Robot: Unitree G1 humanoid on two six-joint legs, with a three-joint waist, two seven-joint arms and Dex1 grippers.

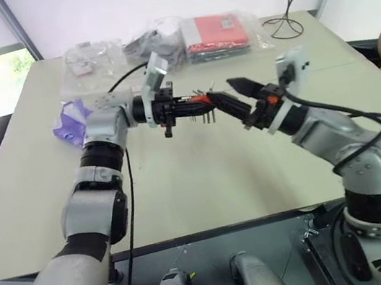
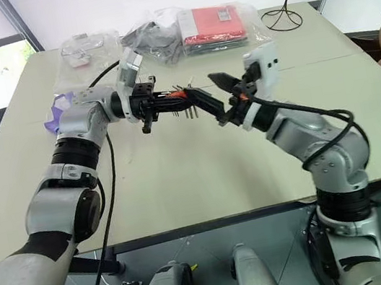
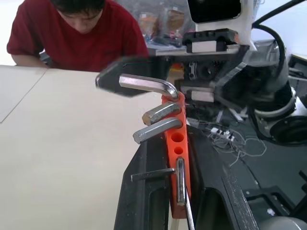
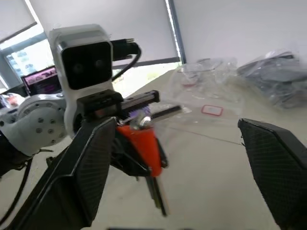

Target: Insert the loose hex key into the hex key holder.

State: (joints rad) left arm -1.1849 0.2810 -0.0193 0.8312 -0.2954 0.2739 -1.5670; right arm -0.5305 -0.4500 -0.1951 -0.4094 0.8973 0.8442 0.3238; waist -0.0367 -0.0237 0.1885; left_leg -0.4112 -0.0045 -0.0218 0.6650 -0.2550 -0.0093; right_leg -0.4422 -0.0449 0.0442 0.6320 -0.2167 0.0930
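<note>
The holder (image 3: 176,143), an orange-red block with several keys standing out of it, is pinched between the closed fingers of the left gripper (image 1: 183,105) and held in the air over the middle of the table (image 1: 183,187), pointing toward the right. The topmost key (image 3: 146,84), the largest, appears to be seated in the holder's end slot with its short leg bent over the top; it is judged to be the loose one, now inserted, though how deep it sits cannot be told. The right gripper (image 1: 230,95) is spread wide just right of the holder, one finger (image 4: 84,167) lying close beside the block and the other finger (image 4: 278,167) well apart; nothing is held in it. The step in hand is judged to be the release and withdrawal. It is done well if the right fingers are drawn straight back to the right, away from the protruding keys, so that no key is caught and pulled out. The holder is best kept steady in the left grip until the right fingers are clear. If the key is seen to stand proud, a gentle push along its shaft is called for before the holder is set down.
</note>
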